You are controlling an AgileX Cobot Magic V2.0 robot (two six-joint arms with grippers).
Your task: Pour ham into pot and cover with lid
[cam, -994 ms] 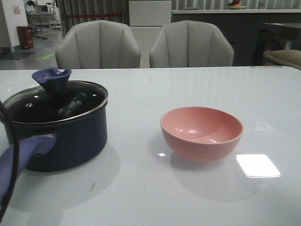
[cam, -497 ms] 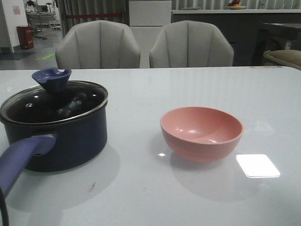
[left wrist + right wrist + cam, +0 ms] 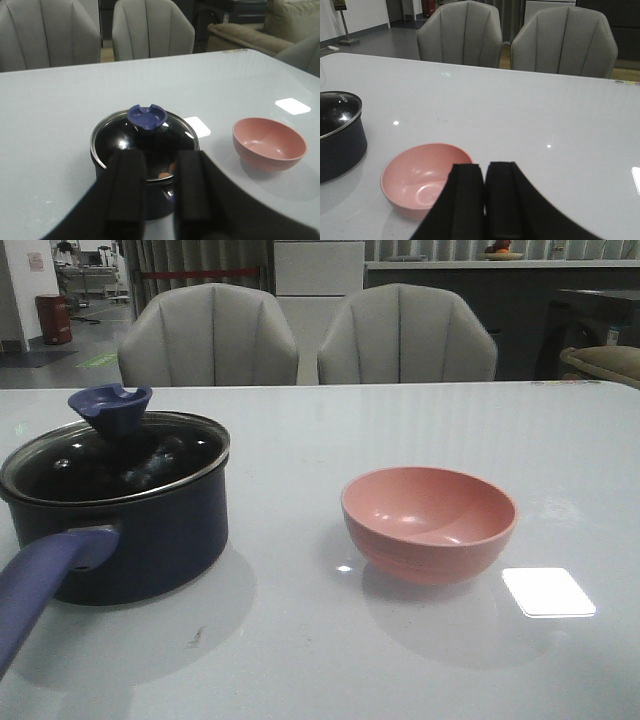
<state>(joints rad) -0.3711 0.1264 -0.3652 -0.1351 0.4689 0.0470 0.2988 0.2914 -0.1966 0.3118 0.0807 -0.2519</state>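
The pot (image 3: 125, 530) stands on the desk (image 3: 400, 660) toward its left edge, with the lid (image 3: 115, 455) seated flat on its rim and the blue knob (image 3: 110, 408) upright at the lid's centre. Through the glass, the left wrist view shows a small orange piece of ham (image 3: 164, 175) lying inside the pot; how many pieces there are cannot be told. The pot's handle (image 3: 45, 585) runs from its near wall toward the near left corner of the desk. To the right of the pot, well apart from it and about midway across the desk, sits the pink bowl (image 3: 429, 524), upright, with nothing visible inside it. A bright rectangular reflection (image 3: 548, 592) lies on the desk just right of the bowl, nearer the front edge. Two grey chairs (image 3: 208, 335) stand side by side behind the far edge of the desk. Neither arm shows in the front view. The left end effector (image 3: 159, 192) appears only in its own wrist view, short of the near side of the pot and holding nothing; its two dark fingers (image 3: 126, 190) are slightly apart, with a narrow gap between them through which the pot and lid show. The right end effector (image 3: 484, 200) appears in its wrist view above the desk on the near side of the bowl, its fingers (image 3: 466, 200) pressed together with only a thin seam between them and nothing held.
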